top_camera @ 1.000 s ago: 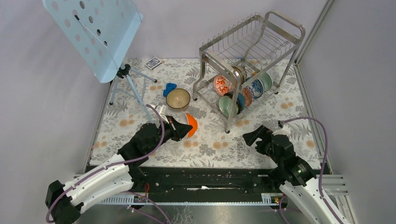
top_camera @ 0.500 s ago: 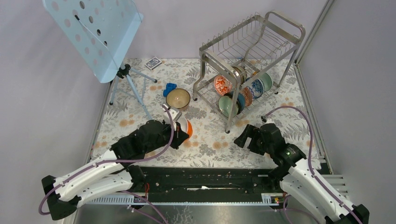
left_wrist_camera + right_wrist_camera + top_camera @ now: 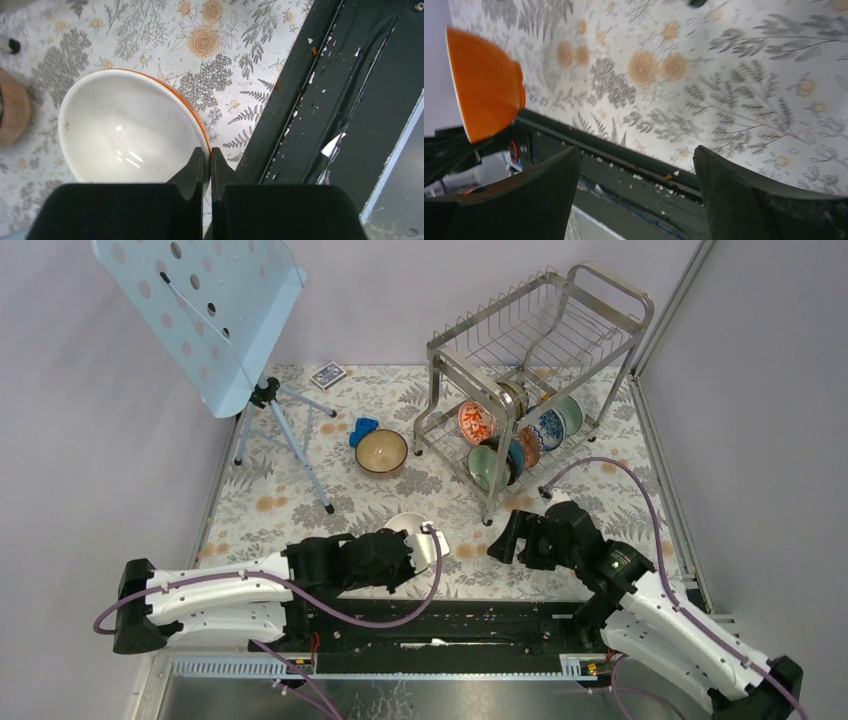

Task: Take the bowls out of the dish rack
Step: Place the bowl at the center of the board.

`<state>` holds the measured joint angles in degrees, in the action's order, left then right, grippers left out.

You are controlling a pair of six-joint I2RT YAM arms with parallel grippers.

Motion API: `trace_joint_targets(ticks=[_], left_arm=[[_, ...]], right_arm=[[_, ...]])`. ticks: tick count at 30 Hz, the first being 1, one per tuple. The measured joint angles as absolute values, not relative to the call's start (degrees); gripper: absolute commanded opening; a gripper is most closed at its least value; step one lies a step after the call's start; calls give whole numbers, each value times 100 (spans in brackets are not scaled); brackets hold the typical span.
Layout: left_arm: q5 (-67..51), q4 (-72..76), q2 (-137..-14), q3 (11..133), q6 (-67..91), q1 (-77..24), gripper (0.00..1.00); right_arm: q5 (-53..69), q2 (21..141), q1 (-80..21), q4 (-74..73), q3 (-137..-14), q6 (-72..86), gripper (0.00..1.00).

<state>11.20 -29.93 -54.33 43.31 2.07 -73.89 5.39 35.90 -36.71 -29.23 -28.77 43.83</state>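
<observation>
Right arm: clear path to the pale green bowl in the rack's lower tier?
Probably yes. The right claw is open and empty, just short of the dish rack, and the pale green bowl is nearest on the lower tier. The rack's corner post beside it may crowd the approach.

The bowl [image 3: 120, 130] is white inside, orange outside; the desk [image 3: 150, 30] has grey ferns and orange roses.
</observation>
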Motion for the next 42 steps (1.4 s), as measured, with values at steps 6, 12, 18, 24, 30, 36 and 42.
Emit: trace_joint_targets(ticks=[6,12,18,24,30,36,42], left_arm=[[939,-2989,-5548,4466,-921,-7522,0],[873,-3081,-5826,4488,-1619,-7944,0],[1125,-3214,-6134,4488,-2215,-8932,0],[1203,-3511,-6578,4486,-2681,-9496,0],[1142,-3597,-6709,4486,-3002,-9778,0],[895,-3533,-6726,4486,-3148,-10125,0],[858,-3439,-6866,4486,-3168,-10263,0]], right_arm=[[-8,4434,-5129,-3048,-3474,4429,88],[-862,4650,-6180,-3037,-3581,4814,87],[-1511,4471,-6569,-3020,-3601,5155,84],[-1743,4609,-6646,-3144,-3977,5133,77],[-1726,5304,-6820,-3398,-4595,4768,70],[-1682,5990,-7089,-3691,-4963,4477,64],[-1629,6285,-7345,-3697,-4980,4370,62]])
